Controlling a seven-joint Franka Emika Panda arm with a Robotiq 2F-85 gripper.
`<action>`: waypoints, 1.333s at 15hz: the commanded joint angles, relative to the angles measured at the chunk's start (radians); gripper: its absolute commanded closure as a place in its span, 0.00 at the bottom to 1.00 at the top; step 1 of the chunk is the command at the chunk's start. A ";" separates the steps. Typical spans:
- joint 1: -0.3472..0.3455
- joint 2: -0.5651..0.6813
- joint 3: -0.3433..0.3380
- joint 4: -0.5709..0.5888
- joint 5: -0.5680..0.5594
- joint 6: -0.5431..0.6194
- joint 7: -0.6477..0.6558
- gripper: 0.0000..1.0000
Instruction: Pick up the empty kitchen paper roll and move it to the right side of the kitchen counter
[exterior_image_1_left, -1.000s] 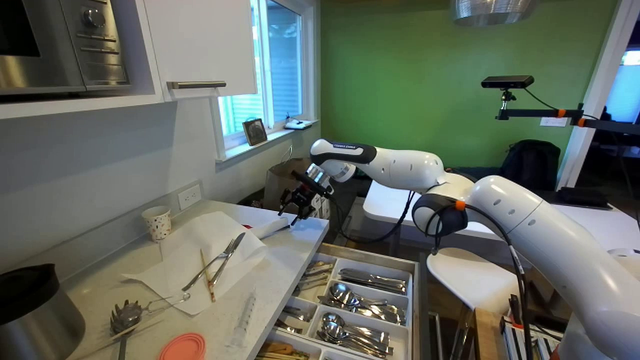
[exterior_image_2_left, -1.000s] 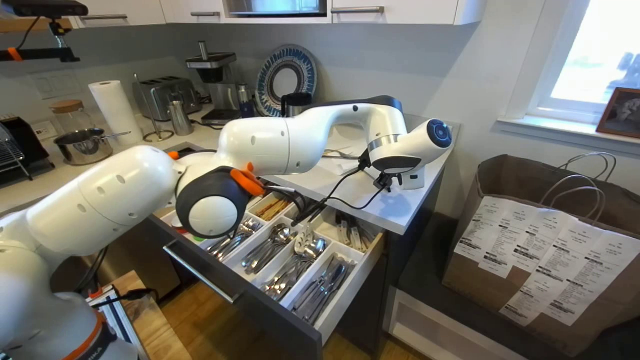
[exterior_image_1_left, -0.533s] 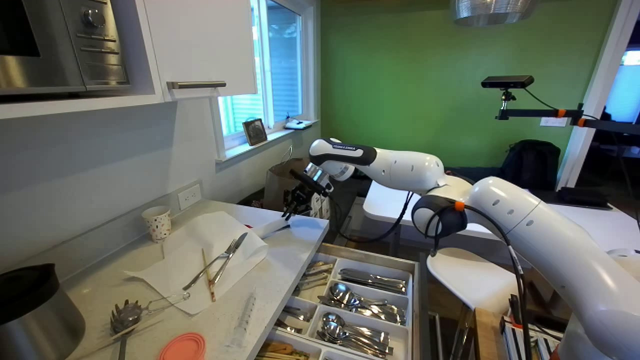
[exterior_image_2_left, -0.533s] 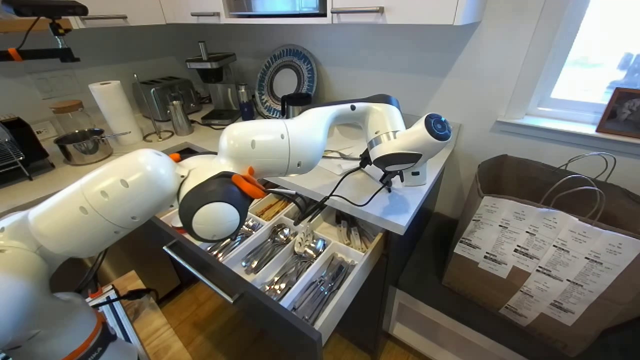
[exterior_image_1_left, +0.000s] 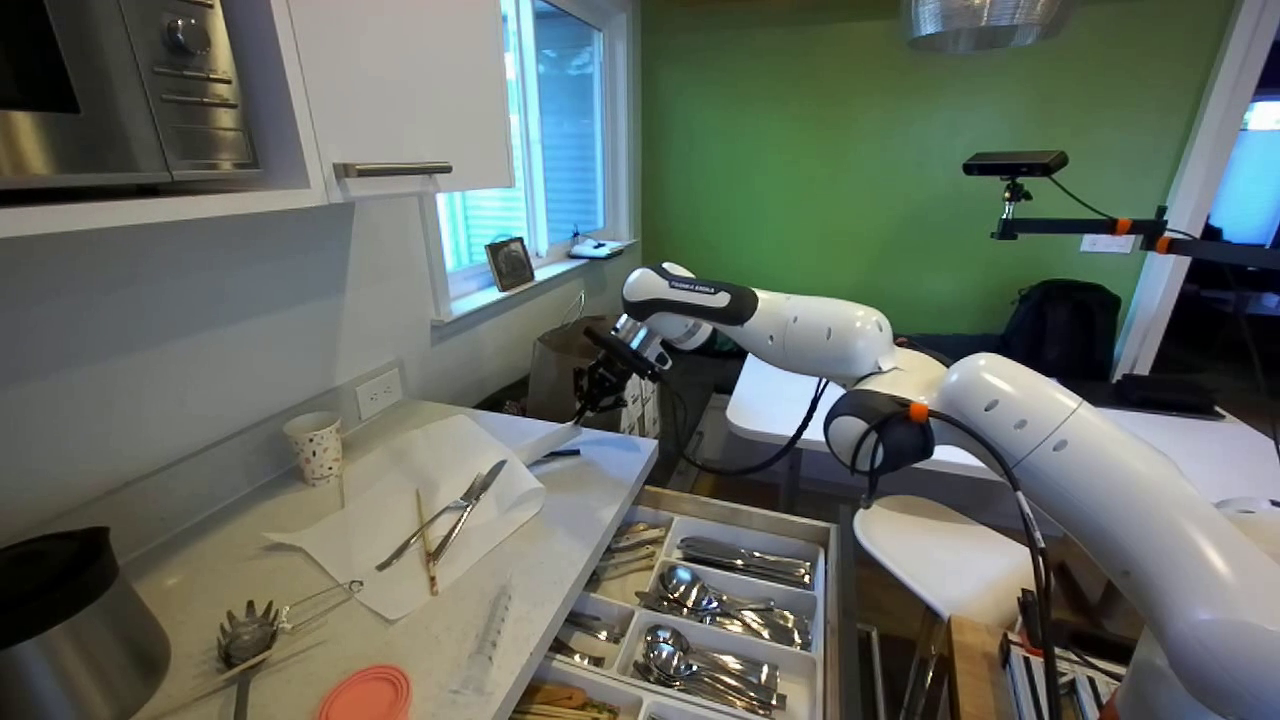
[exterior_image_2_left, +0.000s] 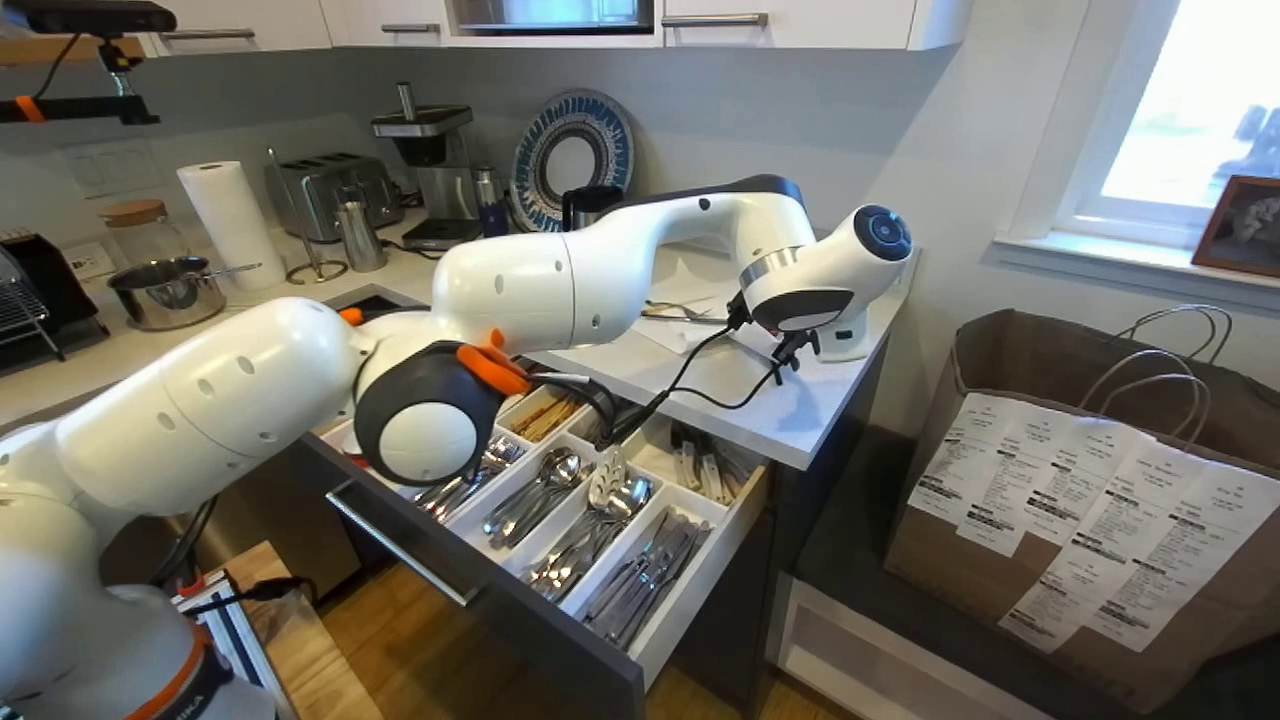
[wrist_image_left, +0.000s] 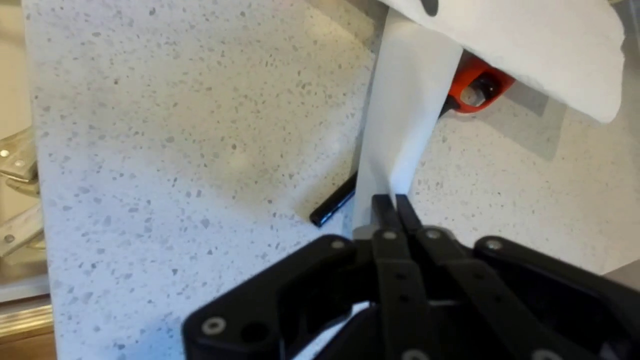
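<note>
The empty kitchen paper roll (wrist_image_left: 407, 95) is a thin white tube with a loose white sheet (exterior_image_1_left: 420, 470) trailing from it across the kitchen counter (exterior_image_1_left: 590, 500). In the wrist view my gripper (wrist_image_left: 395, 199) is shut on the near end of the roll, its two fingertips pinching creased white paper. That end looks slightly raised in an exterior view, where the roll (exterior_image_1_left: 545, 443) slopes down from the dark gripper (exterior_image_1_left: 580, 412) toward the sheet. In an exterior view the arm's hand covers most of the roll.
A fork and knife (exterior_image_1_left: 455, 510) and a thin stick (exterior_image_1_left: 427, 545) lie on the sheet. Beneath the roll is a tool with a red part (wrist_image_left: 480, 85) and black handle (wrist_image_left: 334, 201). A patterned cup (exterior_image_1_left: 316, 448) stands by the wall. An open cutlery drawer (exterior_image_2_left: 560, 500) juts out below the counter.
My gripper has gone from open to shut on the roll's end and risen slightly. The roll's end is lifted, and the sheet with the cutlery on it has slid a little toward the gripper.
</note>
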 joint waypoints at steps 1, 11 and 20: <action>-0.001 -0.011 -0.025 0.023 -0.027 -0.004 0.001 1.00; -0.005 -0.055 -0.066 0.056 -0.036 -0.008 -0.047 1.00; -0.053 -0.115 -0.035 0.047 0.033 -0.005 -0.053 1.00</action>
